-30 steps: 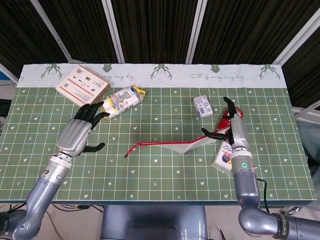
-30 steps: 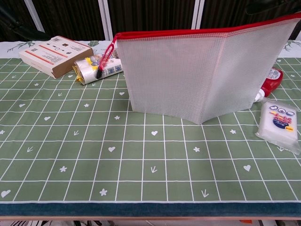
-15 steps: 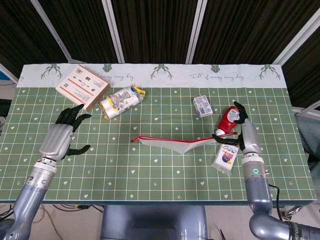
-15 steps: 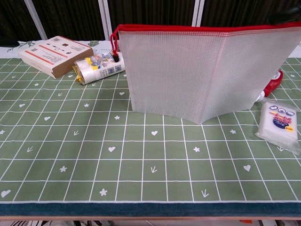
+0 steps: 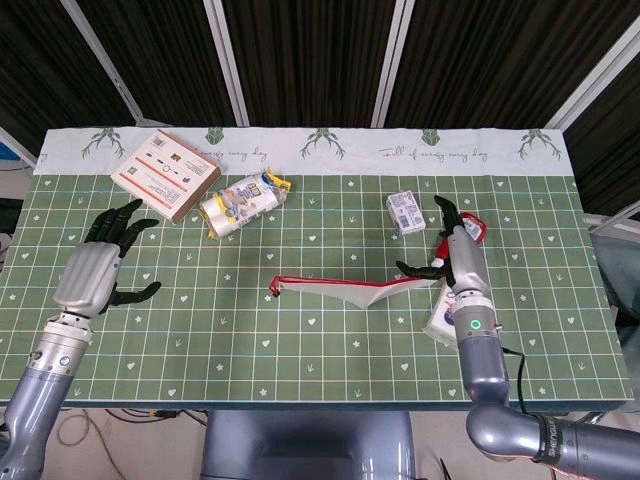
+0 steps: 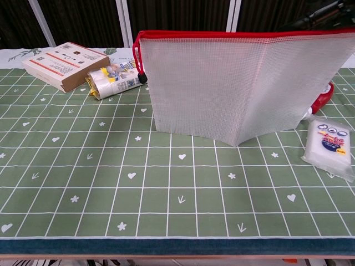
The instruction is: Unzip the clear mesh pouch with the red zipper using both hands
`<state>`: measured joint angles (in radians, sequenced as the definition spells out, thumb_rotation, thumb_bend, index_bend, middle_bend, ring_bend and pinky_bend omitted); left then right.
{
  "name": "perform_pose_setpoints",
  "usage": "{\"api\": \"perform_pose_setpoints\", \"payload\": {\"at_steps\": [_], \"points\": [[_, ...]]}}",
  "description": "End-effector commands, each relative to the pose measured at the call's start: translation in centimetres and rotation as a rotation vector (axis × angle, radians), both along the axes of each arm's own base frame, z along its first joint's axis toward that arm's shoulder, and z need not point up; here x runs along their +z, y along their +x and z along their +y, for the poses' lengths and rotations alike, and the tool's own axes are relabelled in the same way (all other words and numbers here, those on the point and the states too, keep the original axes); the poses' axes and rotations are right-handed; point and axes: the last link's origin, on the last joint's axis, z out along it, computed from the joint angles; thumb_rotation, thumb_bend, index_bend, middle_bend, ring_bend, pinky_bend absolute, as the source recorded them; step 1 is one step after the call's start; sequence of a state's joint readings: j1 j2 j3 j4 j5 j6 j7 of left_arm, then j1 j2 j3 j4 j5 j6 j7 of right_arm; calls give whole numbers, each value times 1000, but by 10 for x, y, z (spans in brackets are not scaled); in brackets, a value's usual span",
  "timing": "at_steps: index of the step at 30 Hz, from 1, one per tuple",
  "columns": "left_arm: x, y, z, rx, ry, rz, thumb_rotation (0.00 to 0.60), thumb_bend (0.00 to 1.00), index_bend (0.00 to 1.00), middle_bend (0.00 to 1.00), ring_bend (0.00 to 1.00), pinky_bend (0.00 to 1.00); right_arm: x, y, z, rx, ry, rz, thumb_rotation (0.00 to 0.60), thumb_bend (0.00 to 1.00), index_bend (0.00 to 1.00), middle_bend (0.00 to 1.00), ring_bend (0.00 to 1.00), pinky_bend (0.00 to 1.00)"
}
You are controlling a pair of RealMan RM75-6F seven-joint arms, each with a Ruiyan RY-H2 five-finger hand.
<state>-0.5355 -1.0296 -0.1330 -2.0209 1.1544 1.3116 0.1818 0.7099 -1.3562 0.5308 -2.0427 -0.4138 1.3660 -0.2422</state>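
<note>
The clear mesh pouch (image 6: 238, 83) stands upright and slightly folded at mid-table, its red zipper (image 6: 238, 34) running along the top edge. From the head view the pouch (image 5: 340, 290) shows as a thin red line. A red pull cord (image 6: 140, 64) hangs down at the pouch's left end. My left hand (image 5: 95, 265) hovers far left of the pouch with its fingers spread and nothing in it. My right hand (image 5: 455, 255) is at the pouch's right end, fingers spread, thumb reaching along the red edge. Its dark fingertips (image 6: 324, 11) show just above the zipper.
A brown box (image 5: 165, 175) and a wrapped roll (image 5: 240, 198) lie at the back left. A small white carton (image 5: 404, 210) sits behind the pouch. A red bottle (image 6: 321, 97) and a white packet (image 6: 331, 144) lie right of the pouch, by my right hand.
My left hand has drawn back to the left, away from the pouch. My right hand pulled away, then returned to the pouch's right end. The pull cord swung down to hang straight.
</note>
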Motion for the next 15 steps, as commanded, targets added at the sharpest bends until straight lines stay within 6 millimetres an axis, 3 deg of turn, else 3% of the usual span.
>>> {"api": "perform_pose_setpoints", "payload": {"at_steps": [1, 8, 15], "points": [[1, 3, 5, -14, -1, 3, 600, 154, 172, 0, 0, 0, -15, 10, -9, -10, 7, 13, 600, 184, 0, 0, 0, 208], [1, 15, 14, -50, -5, 6, 600, 154, 172, 0, 0, 0, -28, 34, -18, 8, -2, 4, 600, 186, 0, 0, 0, 208], [-6, 21, 19, -63, -30, 2, 600, 154, 172, 0, 0, 0, -32, 31, -5, -1, 19, 13, 600, 194, 0, 0, 0, 208]]}}
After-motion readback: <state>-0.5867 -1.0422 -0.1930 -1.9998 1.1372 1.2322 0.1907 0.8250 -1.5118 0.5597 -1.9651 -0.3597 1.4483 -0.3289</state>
